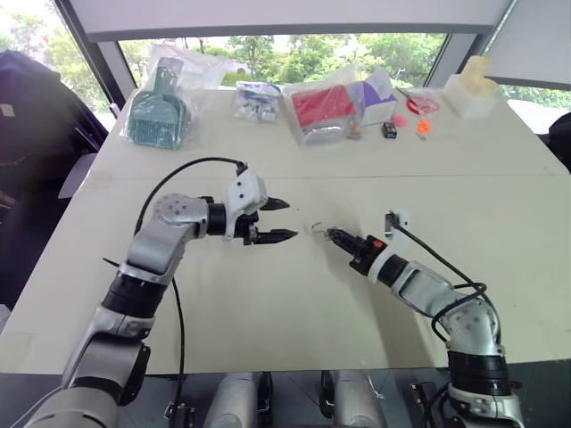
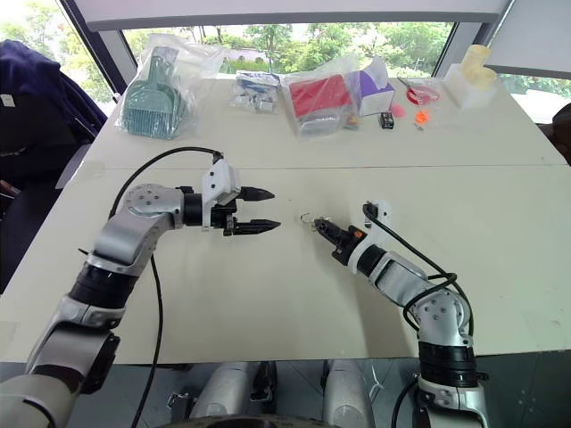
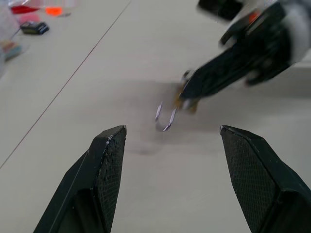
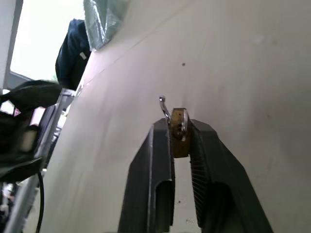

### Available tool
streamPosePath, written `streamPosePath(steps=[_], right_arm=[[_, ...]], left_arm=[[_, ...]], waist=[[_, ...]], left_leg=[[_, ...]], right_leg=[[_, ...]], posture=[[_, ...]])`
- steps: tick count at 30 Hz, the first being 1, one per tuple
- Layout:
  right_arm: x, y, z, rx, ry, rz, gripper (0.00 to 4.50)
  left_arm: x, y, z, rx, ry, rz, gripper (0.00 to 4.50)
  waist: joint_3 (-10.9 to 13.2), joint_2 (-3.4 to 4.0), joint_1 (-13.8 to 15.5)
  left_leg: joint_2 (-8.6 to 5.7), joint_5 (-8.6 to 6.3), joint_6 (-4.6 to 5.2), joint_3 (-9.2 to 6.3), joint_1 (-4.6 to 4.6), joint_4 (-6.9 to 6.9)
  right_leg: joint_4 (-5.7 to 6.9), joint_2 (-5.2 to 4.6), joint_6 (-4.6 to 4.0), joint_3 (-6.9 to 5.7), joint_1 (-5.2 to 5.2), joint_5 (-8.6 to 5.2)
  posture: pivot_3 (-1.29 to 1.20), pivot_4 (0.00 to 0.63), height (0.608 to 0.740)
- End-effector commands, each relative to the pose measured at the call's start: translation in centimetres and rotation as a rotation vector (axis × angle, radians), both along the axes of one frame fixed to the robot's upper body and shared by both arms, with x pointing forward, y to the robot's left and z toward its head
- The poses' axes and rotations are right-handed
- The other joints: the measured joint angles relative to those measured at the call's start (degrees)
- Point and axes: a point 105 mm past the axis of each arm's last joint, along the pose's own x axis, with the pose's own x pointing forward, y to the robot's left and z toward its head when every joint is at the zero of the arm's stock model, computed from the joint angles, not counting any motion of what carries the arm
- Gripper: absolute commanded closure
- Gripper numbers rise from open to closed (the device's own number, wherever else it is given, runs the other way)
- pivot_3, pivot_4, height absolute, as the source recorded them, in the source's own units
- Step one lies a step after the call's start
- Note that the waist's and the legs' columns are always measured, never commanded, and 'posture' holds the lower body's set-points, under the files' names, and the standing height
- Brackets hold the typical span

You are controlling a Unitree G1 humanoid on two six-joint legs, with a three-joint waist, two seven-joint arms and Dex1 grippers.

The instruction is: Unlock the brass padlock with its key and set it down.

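My right gripper (image 4: 180, 125) is shut on the brass padlock (image 4: 179, 116), pinching its small gold body between the fingertips just above the white table (image 1: 268, 303). The thin silvery shackle (image 3: 165, 119) pokes out past the fingertips, and one end looks free. My left gripper (image 1: 291, 220) is open and empty. It points across at the padlock (image 1: 318, 227) from a short way to its left, somewhat above it. From the left wrist the right gripper (image 3: 214, 80) shows beyond my own wide-spread fingers (image 3: 104, 160). The key is out of view.
Along the table's far edge lie a green scoop in a bag (image 1: 159, 111), a bag of small parts (image 1: 256, 100), a red box in a bag (image 1: 323, 109), a small black box (image 1: 390, 130), orange bits (image 1: 422, 127) and a cream object (image 1: 471, 89).
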Motion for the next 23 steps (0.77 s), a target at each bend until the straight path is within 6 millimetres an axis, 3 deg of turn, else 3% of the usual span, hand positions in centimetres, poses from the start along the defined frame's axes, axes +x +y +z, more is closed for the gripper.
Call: streamPosePath(steps=[1,4,11,13,17,23], right_arm=[[0.4,-0.3,0.9,0.002,-0.026,0.003,4.49],[0.6,-0.5,0.3,-0.036,-0.003,0.008,4.49],[0.4,-1.9,0.5,-0.146,-0.04,0.023,0.97],[-0.2,-3.1,0.9,-0.268,-0.076,0.038,0.06],[-2.8,-5.3,2.3,-0.608,-0.222,0.159,0.06],[-5.4,-8.1,4.0,-0.596,-0.308,0.138,0.06]], left_arm=[[-0.3,-0.3,1.3,-0.048,-0.025,0.043,1.35],[-0.5,-0.6,1.3,-0.076,0.002,0.066,1.35],[-0.8,-0.5,0.7,-0.072,0.047,0.075,1.29],[-0.9,-0.2,0.3,-0.06,0.052,0.084,1.29],[-1.4,0.8,-0.8,-0.043,0.083,0.112,1.29],[-2.2,2.2,-2.3,-0.05,0.165,0.165,1.29]], waist=[[0.0,0.0,-0.03],[0.0,0.0,-0.05],[0.0,0.0,-0.02],[0.0,0.01,0.11],[0.01,0.05,0.25],[0.03,0.01,0.21]], left_leg=[[0.0,0.0,0.01,0.0,0.0,0.0],[0.0,0.0,0.01,-0.01,0.01,0.0],[-0.01,0.0,0.01,-0.01,0.03,0.0],[-0.01,0.0,0.02,-0.01,0.03,0.0],[-0.07,-0.03,0.06,-0.03,-0.01,0.01],[0.01,-0.19,0.32,-0.03,0.03,-0.02]], right_leg=[[0.0,0.01,0.0,0.0,0.0,0.0],[0.02,0.05,0.01,0.0,0.01,0.0],[0.02,0.08,0.02,0.0,0.04,-0.01],[0.02,0.07,0.02,0.0,0.05,-0.01],[-0.09,0.01,0.03,-0.01,0.07,-0.04],[-0.09,0.05,0.06,-0.01,0.07,-0.05]], posture=[[0.0,0.15,0.735],[0.0,0.15,0.735],[0.0,0.15,0.735],[0.0,0.15,0.735],[0.0,0.15,0.735],[0.0,0.15,0.735]])
